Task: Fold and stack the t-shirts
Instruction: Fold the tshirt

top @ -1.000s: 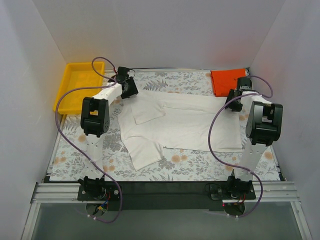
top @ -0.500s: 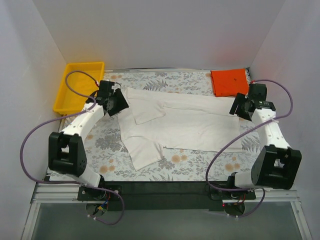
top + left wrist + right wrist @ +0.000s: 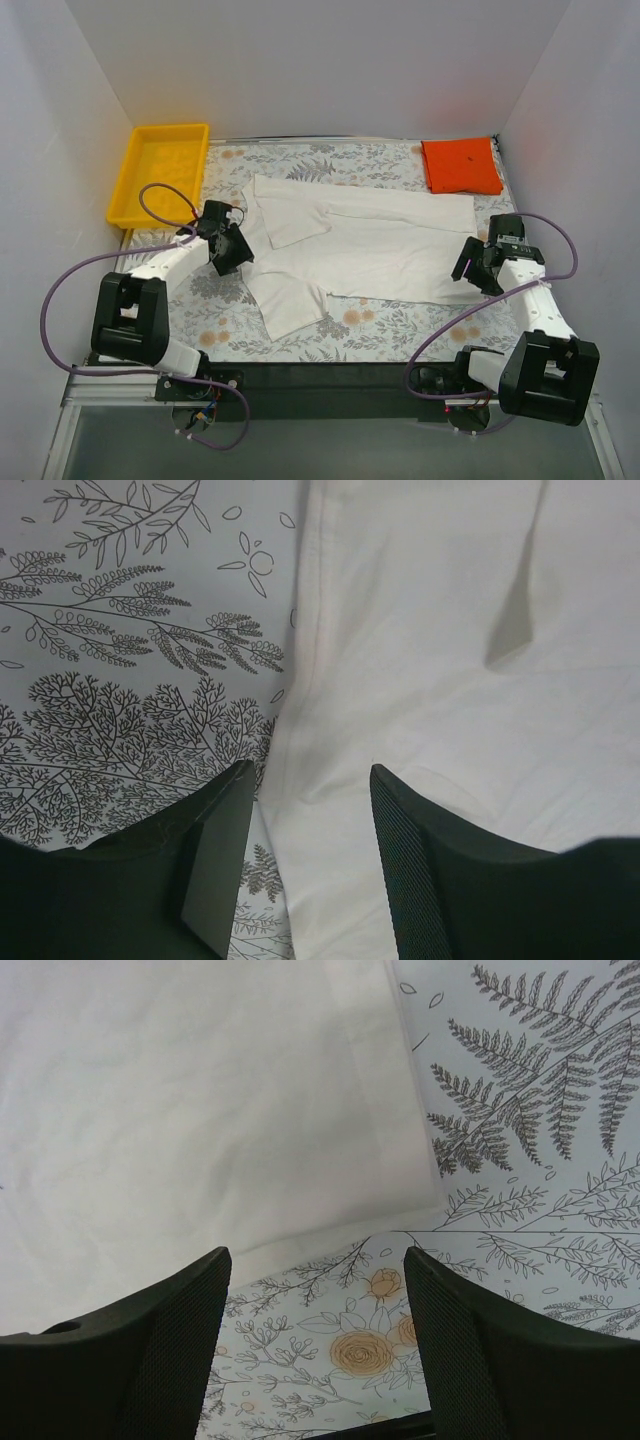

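The white t-shirt [image 3: 360,240] lies spread on the flowered cloth, partly folded, one sleeve pointing toward the near edge. No black print shows. The orange-red shirt [image 3: 461,165] lies folded square at the far right corner. My left gripper [image 3: 236,253] is open at the white shirt's left edge; in the left wrist view the white shirt's edge [image 3: 330,780] runs between my open fingers [image 3: 215,865]. My right gripper [image 3: 468,268] is open by the shirt's near right corner; in the right wrist view the white shirt's corner [image 3: 420,1190] lies just ahead of my fingers [image 3: 175,1350].
A yellow plastic tray [image 3: 160,172] stands at the far left corner, over the flowered cloth [image 3: 400,325]. White walls close in the left, right and back. The black rail [image 3: 330,385] runs along the near edge.
Both arms have swung outward and drawn back toward the near edge. The left gripper moved from the shirt's far left corner to its left edge; the right moved from the orange shirt to the near right corner.
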Controlling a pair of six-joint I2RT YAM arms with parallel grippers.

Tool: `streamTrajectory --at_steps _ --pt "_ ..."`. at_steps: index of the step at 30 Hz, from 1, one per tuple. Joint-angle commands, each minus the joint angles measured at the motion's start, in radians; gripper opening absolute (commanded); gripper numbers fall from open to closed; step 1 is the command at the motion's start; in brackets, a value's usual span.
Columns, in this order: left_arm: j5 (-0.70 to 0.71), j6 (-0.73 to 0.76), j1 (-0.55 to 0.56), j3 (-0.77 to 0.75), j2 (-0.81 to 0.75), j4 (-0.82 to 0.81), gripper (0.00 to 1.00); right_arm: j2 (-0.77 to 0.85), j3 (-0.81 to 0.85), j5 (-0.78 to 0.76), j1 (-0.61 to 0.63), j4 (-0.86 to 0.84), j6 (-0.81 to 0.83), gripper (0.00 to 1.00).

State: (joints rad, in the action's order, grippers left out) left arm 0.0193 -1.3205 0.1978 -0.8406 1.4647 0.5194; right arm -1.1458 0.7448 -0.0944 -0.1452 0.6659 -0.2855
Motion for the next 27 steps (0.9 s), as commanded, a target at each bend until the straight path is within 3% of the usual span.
streamTrajectory --at_steps 1,21,24,27 --pt "0.047 -0.008 0.009 -0.005 0.031 -0.036 0.47 0.031 -0.019 0.009 -0.01 0.0 -0.029 0.65" --pt "0.139 -0.002 0.077 0.08 0.071 -0.012 0.4 0.024 -0.11 -0.014 -0.027 -0.025 -0.086 0.66" --pt "0.143 0.007 0.077 0.083 0.074 -0.007 0.34 0.024 -0.114 -0.042 -0.034 -0.031 -0.086 0.66" --pt "0.136 0.009 0.077 0.09 0.078 -0.007 0.21 0.023 -0.127 -0.045 -0.047 -0.048 -0.099 0.65"
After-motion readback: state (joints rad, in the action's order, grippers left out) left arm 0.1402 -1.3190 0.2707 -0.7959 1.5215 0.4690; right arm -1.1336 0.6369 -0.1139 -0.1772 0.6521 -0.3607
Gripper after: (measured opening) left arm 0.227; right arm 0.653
